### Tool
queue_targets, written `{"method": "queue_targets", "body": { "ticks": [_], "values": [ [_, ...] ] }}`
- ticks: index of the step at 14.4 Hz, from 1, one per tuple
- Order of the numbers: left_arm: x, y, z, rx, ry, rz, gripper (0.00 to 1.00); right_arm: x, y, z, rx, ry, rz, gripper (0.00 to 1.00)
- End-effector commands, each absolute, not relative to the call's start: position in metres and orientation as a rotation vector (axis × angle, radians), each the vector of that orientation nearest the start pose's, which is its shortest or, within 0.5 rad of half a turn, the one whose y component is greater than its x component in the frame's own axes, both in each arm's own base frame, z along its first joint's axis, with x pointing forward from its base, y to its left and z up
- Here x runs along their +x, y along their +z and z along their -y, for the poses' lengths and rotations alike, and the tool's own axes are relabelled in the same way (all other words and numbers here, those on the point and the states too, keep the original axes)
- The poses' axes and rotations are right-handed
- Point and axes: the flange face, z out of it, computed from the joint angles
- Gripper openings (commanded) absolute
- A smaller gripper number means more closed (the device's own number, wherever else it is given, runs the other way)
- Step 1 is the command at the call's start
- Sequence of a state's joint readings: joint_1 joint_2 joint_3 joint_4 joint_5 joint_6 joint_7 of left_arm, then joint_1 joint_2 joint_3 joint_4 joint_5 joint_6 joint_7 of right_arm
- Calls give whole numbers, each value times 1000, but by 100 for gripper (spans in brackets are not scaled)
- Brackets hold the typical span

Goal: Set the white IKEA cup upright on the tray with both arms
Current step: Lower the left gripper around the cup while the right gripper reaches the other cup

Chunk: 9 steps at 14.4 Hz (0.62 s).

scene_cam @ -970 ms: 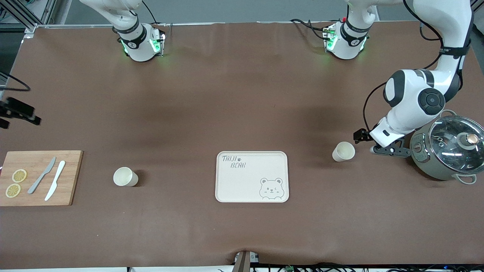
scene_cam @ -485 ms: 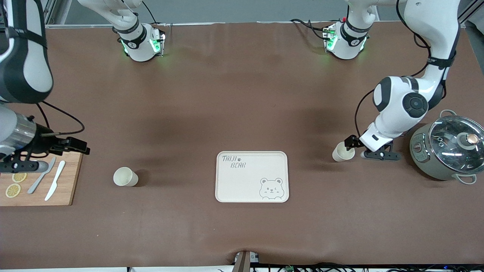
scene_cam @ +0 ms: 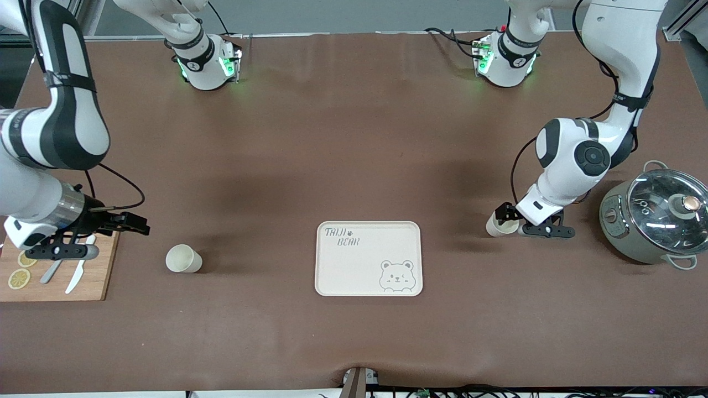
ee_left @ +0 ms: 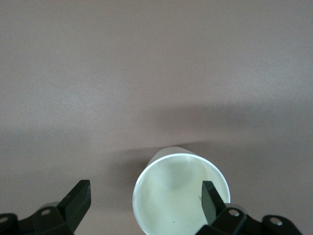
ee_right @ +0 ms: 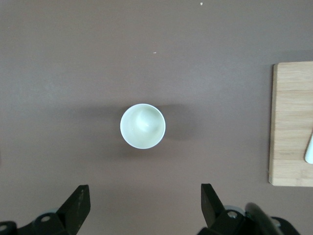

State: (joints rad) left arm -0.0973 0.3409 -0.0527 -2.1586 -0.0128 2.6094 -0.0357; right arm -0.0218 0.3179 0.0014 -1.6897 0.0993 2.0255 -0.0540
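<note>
Two white cups stand upright on the brown table. One cup (scene_cam: 183,258) is between the cutting board and the tray; in the right wrist view this cup (ee_right: 142,126) lies ahead of my open right gripper (ee_right: 145,203). My right gripper (scene_cam: 61,251) hangs over the board's edge. The other cup (scene_cam: 499,224) stands toward the left arm's end. My left gripper (scene_cam: 539,231) hovers just over it, open. In the left wrist view one fingertip (ee_left: 211,198) overlaps that cup's (ee_left: 176,196) rim; my left gripper (ee_left: 145,201) holds nothing. The cream tray (scene_cam: 332,260) lies empty between the cups.
A grey pot with a glass lid (scene_cam: 655,218) stands at the left arm's end, close to the left arm's wrist. A wooden cutting board (scene_cam: 102,279) at the right arm's end carries lemon slices (scene_cam: 19,278) and two knives (scene_cam: 76,278); its edge (ee_right: 291,132) shows in the right wrist view.
The left gripper slid from beside the pot to over its cup. The right arm swung in from the table's end and now hangs over the cutting board.
</note>
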Motion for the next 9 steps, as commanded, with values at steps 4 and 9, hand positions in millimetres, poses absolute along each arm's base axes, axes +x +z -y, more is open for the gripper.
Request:
{"method": "queue_targets", "body": {
  "ticks": [4,9],
  "values": [
    [581,243,83,-3159,-185,-170,100,651,374,8,-3061,-37,-39,100],
    [584,235,87,-3159,-173,-181,100,657,350,13,-3079,-39,-20,100]
  ]
}}
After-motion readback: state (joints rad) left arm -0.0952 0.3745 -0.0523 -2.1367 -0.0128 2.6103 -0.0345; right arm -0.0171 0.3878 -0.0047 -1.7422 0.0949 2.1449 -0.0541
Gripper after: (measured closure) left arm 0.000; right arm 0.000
